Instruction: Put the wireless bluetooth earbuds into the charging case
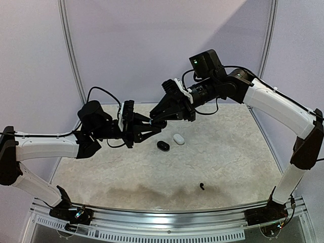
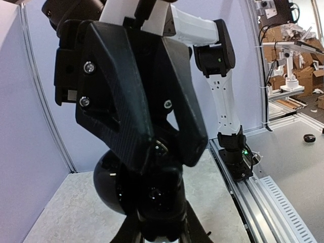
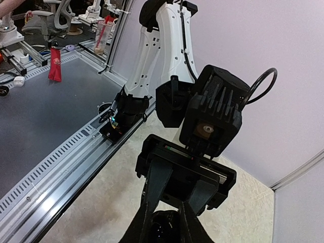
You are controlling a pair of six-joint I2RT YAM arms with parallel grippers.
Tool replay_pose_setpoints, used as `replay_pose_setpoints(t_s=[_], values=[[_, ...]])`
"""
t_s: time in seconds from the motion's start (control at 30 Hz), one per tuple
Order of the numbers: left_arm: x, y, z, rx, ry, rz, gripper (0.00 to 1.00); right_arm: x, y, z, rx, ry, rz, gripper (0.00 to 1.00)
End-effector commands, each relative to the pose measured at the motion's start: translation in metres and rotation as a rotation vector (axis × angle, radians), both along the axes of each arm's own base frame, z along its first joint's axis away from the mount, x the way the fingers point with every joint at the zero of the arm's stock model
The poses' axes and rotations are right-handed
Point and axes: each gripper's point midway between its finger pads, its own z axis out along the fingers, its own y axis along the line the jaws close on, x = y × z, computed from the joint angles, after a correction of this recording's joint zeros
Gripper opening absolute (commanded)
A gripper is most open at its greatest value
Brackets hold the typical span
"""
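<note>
A black earbud (image 1: pixel 202 187) lies on the table (image 1: pixel 243 152) near its front edge, well apart from both raised arms. The right gripper (image 1: pixel 158 119) is partly open around a black charging case (image 3: pixel 162 230); whether the left gripper (image 1: pixel 154 127) grips, I cannot tell. The bud looks light and slick: pinch across its body

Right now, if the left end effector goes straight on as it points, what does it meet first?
The right end effector: it sits directly ahead of the left end effector, seemingly almost touching, though depth is unclear.
</note>
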Motion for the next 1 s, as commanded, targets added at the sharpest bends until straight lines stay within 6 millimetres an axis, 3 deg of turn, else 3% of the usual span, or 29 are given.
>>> replay_pose_setpoints(t_s=[0.0, 0.43, 0.97], values=[[-0.015, -0.001, 0.026, -0.068, -0.069, -0.05, 0.0, 0.027, 0.0, -0.039, -0.112, 0.022, -0.083, 0.21], [-0.012, 0.0, 0.026, -0.068, -0.056, -0.034, 0.0, 0.032, -0.003, -0.051, -0.131, -0.022, -0.105, 0.19], [-0.01, 0.0, 0.023, -0.058, -0.042, -0.024, 0.0, 0.034, -0.008, -0.044, -0.099, -0.039, -0.121, 0.14]])
